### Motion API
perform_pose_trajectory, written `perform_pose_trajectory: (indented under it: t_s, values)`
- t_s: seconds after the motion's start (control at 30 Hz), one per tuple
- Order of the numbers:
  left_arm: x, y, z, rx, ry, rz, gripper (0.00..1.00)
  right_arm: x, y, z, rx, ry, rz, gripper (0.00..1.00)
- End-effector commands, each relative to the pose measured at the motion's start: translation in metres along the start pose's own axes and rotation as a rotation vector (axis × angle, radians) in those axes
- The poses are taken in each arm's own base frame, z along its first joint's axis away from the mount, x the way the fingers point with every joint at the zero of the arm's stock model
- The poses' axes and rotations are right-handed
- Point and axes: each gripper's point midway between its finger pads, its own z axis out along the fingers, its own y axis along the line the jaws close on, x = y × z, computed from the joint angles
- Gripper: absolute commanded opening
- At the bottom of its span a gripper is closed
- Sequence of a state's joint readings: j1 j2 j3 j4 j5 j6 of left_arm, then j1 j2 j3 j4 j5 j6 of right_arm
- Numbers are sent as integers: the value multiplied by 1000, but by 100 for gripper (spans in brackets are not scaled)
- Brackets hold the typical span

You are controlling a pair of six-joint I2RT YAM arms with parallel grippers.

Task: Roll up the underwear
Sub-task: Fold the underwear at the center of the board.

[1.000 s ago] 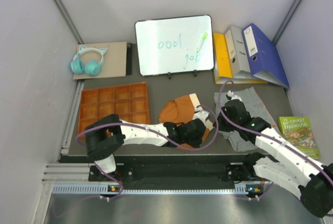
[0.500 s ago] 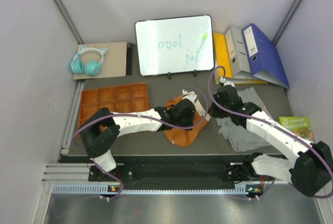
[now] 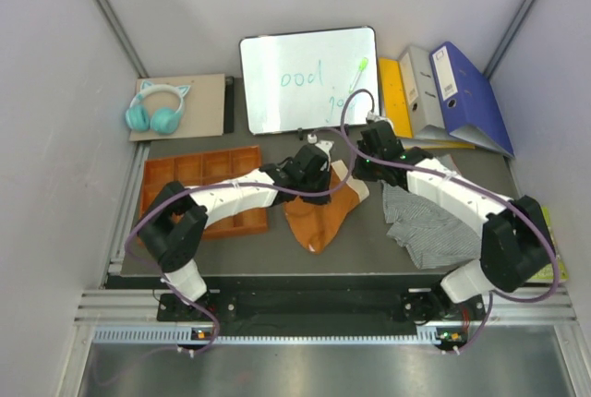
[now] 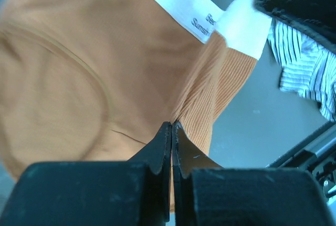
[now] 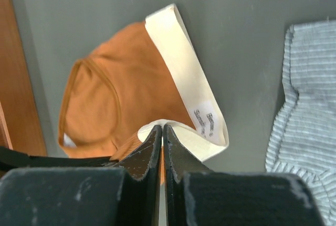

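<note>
- Top view: both arms have reached farther from their bases than half a second ago. The left end effector (image 3: pixel 317 159) and right end effector (image 3: pixel 363 166) lift the near edge of the orange briefs (image 3: pixel 319 217) at mid-table (image 3: pixel 277 251). The striped boxer shorts (image 3: pixel 434 226) lie to the right.
- Left wrist view: the end effector is clenched on orange fabric.
- Right wrist view: the end effector is clenched on the cream waistband (image 5: pixel 178 73).

Waistband label (image 5: pixel 206 121) print unreadable; striped boxers (image 5: pixel 304 105) cut by right edge.
</note>
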State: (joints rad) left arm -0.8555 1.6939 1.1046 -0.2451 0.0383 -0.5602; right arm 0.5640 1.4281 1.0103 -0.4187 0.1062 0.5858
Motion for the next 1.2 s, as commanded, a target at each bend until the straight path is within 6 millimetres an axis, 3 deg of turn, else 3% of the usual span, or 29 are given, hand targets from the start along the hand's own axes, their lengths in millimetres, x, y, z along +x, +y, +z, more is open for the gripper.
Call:
perform_pose_trajectory:
  t_s: [0.0, 0.03, 0.33, 0.6, 1.17]
  values:
    - [-16, 13, 2, -18, 28, 35, 0, -39, 21, 8, -6, -87, -25, 0]
    - [-26, 17, 2, -25, 14, 30, 0, -37, 19, 17, 9, -72, -30, 0]
    - [-47, 52, 17, -78, 45, 30, 0, -68, 34, 44, 48, -85, -68, 0]
    - [-60, 73, 24, -123, 54, 49, 0, -71, 35, 72, 80, -54, -84, 0]
    - [-79, 100, 34, -196, 40, 91, 0, -84, 27, 94, 98, -48, -63, 0]
